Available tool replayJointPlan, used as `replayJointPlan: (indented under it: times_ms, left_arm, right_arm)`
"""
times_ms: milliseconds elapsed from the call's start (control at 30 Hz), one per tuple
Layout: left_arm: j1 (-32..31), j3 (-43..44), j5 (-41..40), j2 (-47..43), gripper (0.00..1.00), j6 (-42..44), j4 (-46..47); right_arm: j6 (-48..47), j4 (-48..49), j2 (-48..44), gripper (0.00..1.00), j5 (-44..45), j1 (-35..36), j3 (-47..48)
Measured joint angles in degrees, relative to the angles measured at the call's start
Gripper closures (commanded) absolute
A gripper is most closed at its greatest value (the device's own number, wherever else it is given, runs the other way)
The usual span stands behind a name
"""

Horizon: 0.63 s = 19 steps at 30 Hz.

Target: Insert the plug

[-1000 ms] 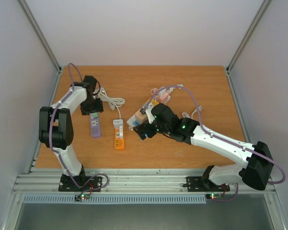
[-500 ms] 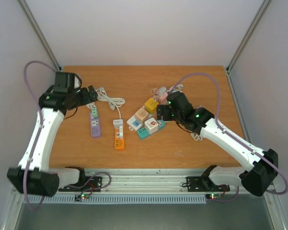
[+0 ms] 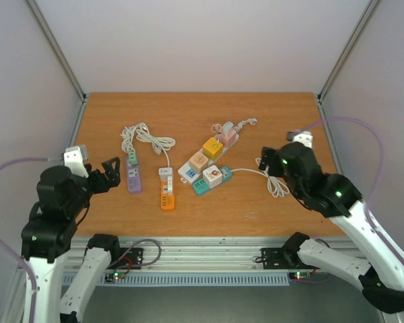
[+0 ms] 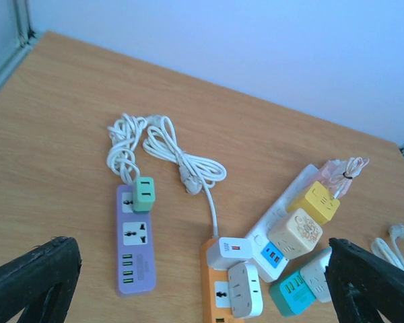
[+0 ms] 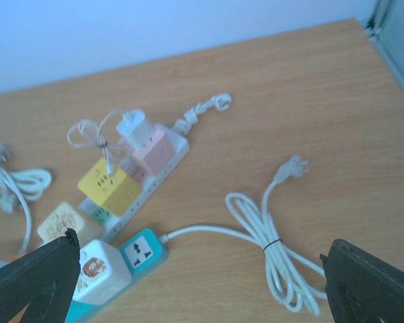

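A green plug (image 4: 145,194) sits upright in the top socket of the purple power strip (image 4: 136,259), which lies flat on the wooden table; from above the green plug (image 3: 131,160) marks the strip's far end (image 3: 134,182). My left gripper (image 3: 105,173) hangs open, raised and to the left of the strip, touching nothing. In its wrist view the left gripper (image 4: 200,269) has nothing between its black fingers (image 4: 34,279). My right gripper (image 3: 265,161) is open too, right of the socket cluster, and the right gripper (image 5: 200,269) is bare in its own view.
An orange strip (image 4: 219,296) carries a white plug (image 4: 234,251) and a white cube (image 4: 246,299). A white strip (image 4: 289,202) bears yellow (image 4: 321,200) and cream (image 4: 296,232) cubes. A teal strip (image 5: 143,247) trails a coiled white cord (image 5: 283,256). The purple strip's cord (image 4: 155,145) lies bundled behind it.
The left gripper opened, left the green plug on the purple strip and drew back to the near left. The right arm pulled away from the socket cluster to the right.
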Motion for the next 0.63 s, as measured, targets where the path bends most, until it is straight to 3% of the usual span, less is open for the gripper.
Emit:
replayJointPlan:
  times_ms: [400, 633]
  left_arm:
    - [0.0, -3.37, -6.95, -11.21, 0.01, 4.46, 0.04]
    - [-0.07, -3.41, -7.5, -11.41, 0.01, 5.42, 0.09]
  right_arm:
    - [-4.85, 1.75, -21.68, 0.02, 7.65, 0.0, -6.56]
    - [-7.61, 4.04, -23.28, 0.01, 8.39, 0.0, -8.17]
